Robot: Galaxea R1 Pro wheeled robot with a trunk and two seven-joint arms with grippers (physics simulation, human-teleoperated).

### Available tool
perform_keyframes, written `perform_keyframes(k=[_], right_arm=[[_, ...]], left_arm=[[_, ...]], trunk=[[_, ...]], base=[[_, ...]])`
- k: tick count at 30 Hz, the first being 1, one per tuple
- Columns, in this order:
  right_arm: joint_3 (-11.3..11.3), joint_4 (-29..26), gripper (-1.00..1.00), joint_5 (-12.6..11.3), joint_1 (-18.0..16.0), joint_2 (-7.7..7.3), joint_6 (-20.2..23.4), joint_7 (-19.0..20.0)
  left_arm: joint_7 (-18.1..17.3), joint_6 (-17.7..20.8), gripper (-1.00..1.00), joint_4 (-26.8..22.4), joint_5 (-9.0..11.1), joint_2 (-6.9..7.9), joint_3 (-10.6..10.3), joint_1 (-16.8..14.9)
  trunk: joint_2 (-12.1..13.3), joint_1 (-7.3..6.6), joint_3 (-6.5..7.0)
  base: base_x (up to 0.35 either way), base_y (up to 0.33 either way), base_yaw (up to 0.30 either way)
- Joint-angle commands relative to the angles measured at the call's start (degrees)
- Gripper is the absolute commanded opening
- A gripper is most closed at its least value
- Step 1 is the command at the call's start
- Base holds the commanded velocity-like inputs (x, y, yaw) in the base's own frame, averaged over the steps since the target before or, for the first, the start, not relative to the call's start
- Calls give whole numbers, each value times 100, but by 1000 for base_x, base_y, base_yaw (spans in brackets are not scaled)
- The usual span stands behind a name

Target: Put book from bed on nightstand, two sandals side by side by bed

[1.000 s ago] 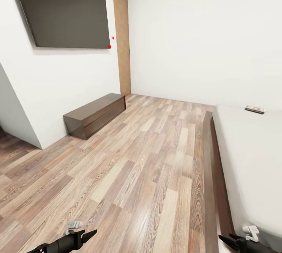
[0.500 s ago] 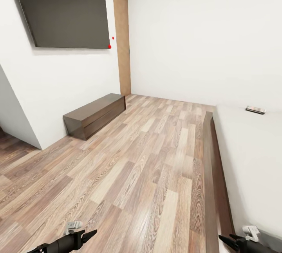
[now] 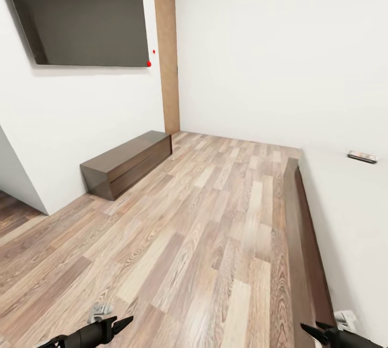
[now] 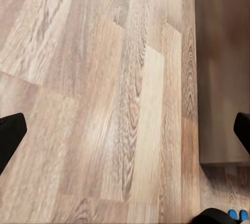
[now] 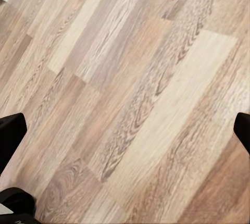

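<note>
The bed (image 3: 350,213), a white mattress on a dark brown frame (image 3: 302,229), runs along the right of the head view. The book (image 3: 362,156) lies flat on the mattress at its far end, small and dark. My left gripper (image 3: 124,321) and right gripper (image 3: 308,329) hang low over the floor, both open and empty. In the left wrist view the fingers (image 4: 10,135) frame wood planks, a brown frame edge (image 4: 221,78) and the tips of two blue sandals (image 4: 238,215) at the picture's border. The right wrist fingers (image 5: 10,133) stand wide over bare planks.
A wide low dark-brown dresser (image 3: 126,162) stands against the left wall under a black wall screen (image 3: 81,13). A brown door (image 3: 167,56) is in the far corner. Wood-plank floor (image 3: 205,218) stretches between the dresser and the bed.
The whole head view has shifted: screen and dresser slid left, the book slightly right and down. That is camera motion. Both grippers keep their pose.
</note>
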Motion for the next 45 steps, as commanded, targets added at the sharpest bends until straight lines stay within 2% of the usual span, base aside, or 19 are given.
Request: perform_keyframes(k=[1,37,41,42,43,44,45], right_arm=[[-44,0,100,38,-5,2,14,28],[-44,13,100,42,-5,26,14,24],[-44,105,100,44,-5,193,9,-7],[-44,152,100,46,-5,372,7,-213],[-44,180,100,48,-5,577,6,-698],[-44,186,100,49,-5,650,6,-894],[-44,195,100,58,-5,801,-1,-1286]], left_arm=[[-11,-44,100,3,-60,0,41,-4],[-7,-44,100,3,-60,-2,41,-4],[-2,-44,100,3,-60,-6,41,-4],[3,-44,100,5,-60,-7,41,-4],[24,-41,100,6,-60,-13,37,-4],[39,-42,100,7,-60,-19,36,-4],[90,-42,100,7,-60,-38,35,-4]], trunk=[[-2,3,-6],[-2,3,-6],[-2,3,-6],[-2,3,-6],[-2,3,-6],[-2,3,-6],[-2,3,-6]], base=[[334,0,0],[334,0,0],[334,0,0],[334,0,0],[334,0,0],[334,0,0],[334,0,0]])
